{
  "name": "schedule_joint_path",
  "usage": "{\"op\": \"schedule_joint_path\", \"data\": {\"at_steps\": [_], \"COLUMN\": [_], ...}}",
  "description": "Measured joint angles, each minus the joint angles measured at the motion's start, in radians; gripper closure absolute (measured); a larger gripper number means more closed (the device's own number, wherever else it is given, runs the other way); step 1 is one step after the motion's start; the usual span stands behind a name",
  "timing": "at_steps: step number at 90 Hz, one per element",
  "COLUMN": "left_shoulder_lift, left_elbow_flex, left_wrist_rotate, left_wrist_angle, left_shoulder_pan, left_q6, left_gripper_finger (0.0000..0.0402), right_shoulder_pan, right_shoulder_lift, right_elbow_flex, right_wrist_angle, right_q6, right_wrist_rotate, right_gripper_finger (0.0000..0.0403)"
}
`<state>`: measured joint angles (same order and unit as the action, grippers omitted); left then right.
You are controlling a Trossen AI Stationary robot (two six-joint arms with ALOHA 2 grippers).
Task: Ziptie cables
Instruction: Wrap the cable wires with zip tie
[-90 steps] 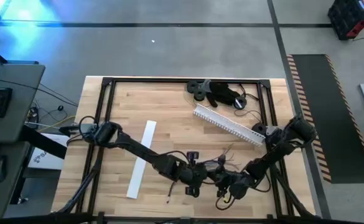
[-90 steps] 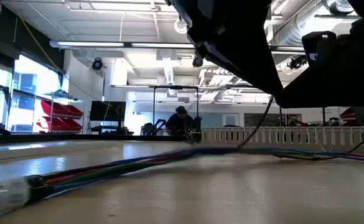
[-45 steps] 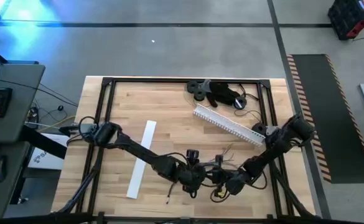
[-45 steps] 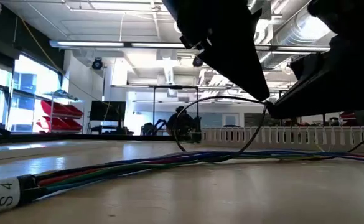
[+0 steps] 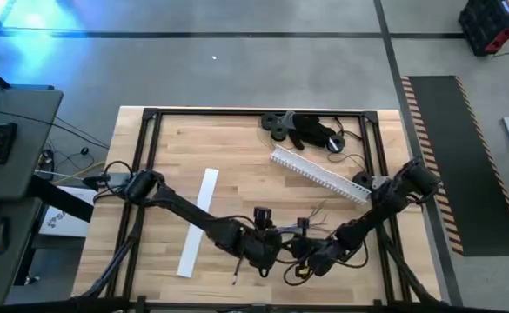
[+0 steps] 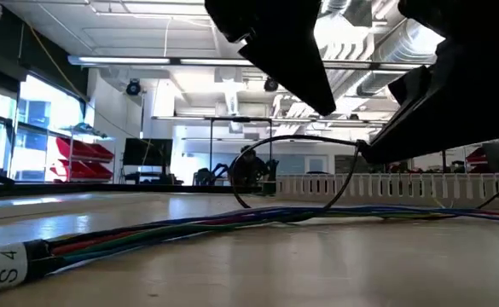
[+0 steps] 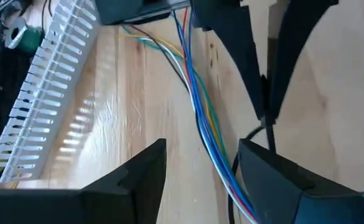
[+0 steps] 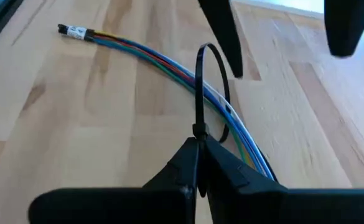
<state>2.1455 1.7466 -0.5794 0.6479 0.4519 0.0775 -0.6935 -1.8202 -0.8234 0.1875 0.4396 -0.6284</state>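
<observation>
The cables (image 8: 169, 65) are a slim bundle of blue, green, red and white wires lying on the wooden table, with a labelled end (image 6: 10, 264) toward the near left. A black zip tie (image 8: 210, 81) arches in a loop round the bundle. My right gripper (image 8: 200, 146) is shut on it, near the table's front middle (image 5: 311, 261). My left gripper (image 7: 203, 149) is open just left of it (image 5: 263, 248). It hangs above the bundle (image 7: 197, 106) with one finger to each side, touching nothing. My right gripper pinches the zip tie between its two fingertips, where the loop closes at its head (image 8: 197, 132). The fingers come in low and slanting from the table's right. The loop (image 6: 296, 170) stands upright over the cables, its bottom at table level.
A white comb-toothed rail (image 5: 319, 174) lies slantwise at the far right. A flat white strip (image 5: 198, 222) lies on the left half. Black parts (image 5: 302, 129) sit at the far edge, and a black frame (image 5: 145, 156) runs round the tabletop.
My right gripper has gone a little toward the table's left with the zip tie. The tie first hung as a slanting strand and now stands bowed into a round loop over the cables. The bundle's labelled end has slid slightly leftward.
</observation>
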Motion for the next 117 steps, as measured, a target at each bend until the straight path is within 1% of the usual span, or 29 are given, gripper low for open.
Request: {"op": "schedule_joint_path", "data": {"at_steps": [12, 20, 25, 31, 40, 49, 54, 58, 62, 74, 83, 97, 107, 117], "left_shoulder_lift": [-0.002, -0.027, -0.061, -0.113, -0.209, -0.261, -0.26, -0.241, -0.215, -0.135, -0.114, -0.113, -0.113, -0.112], "left_elbow_flex": [-0.007, -0.085, -0.173, -0.301, -0.477, -0.596, -0.629, -0.641, -0.64, -0.639, -0.638, -0.637, -0.631, -0.632], "left_wrist_rotate": [-0.011, -0.004, 0.031, 0.079, 0.108, 0.174, 0.236, 0.273, 0.285, 0.266, 0.23, 0.205, 0.26, 0.273], "left_wrist_angle": [-0.013, -0.098, -0.196, -0.352, -0.611, -0.843, -0.91, -0.935, -0.964, -1.075, -1.136, -1.133, -1.11, -1.081], "left_shoulder_pan": [0.0, -0.005, -0.017, -0.035, -0.053, -0.065, -0.069, -0.067, -0.062, -0.043, -0.036, -0.041, -0.055, -0.067], "left_q6": [-0.003, -0.01, 0.0, 0.015, 0.018, 0.023, -0.009, -0.042, -0.081, -0.146, -0.167, -0.163, -0.15, -0.118], "left_gripper_finger": [0.022, 0.022, 0.022, 0.022, 0.022, 0.022, 0.022, 0.022, 0.022, 0.022, 0.022, 0.022, 0.0231, 0.0255], "right_shoulder_pan": [-0.003, -0.007, -0.007, -0.008, -0.007, -0.007, -0.005, 0.001, 0.006, 0.025, 0.046, 0.082, 0.101, 0.112], "right_shoulder_lift": [0.0, 0.0, 0.0, 0.0, 0.0, 0.001, 0.008, 0.021, 0.041, 0.093, 0.119, 0.117, 0.117, 0.117], "right_elbow_flex": [0.001, 0.002, 0.002, 0.002, 0.002, 0.002, 0.002, 0.003, 0.003, 0.003, 0.003, 0.003, 0.003, 0.003], "right_wrist_angle": [-0.037, -0.044, -0.047, -0.052, -0.08, -0.083, -0.089, -0.09, -0.099, -0.119, -0.128, -0.111, -0.098, -0.078], "right_q6": [0.034, 0.035, 0.035, 0.041, 0.054, 0.058, 0.064, 0.081, 0.093, 0.102, 0.1, 0.076, 0.053, 0.038], "right_wrist_rotate": [0.026, 0.027, 0.027, 0.027, 0.027, 0.037, 0.05, 0.064, 0.065, 0.069, 0.096, 0.144, 0.166, 0.172], "right_gripper_finger": [0.0403, 0.0403, 0.0403, 0.0403, 0.0403, 0.0403, 0.0403, 0.0403, 0.0403, 0.0403, 0.0403, 0.0403, 0.0403, 0.0403]}}
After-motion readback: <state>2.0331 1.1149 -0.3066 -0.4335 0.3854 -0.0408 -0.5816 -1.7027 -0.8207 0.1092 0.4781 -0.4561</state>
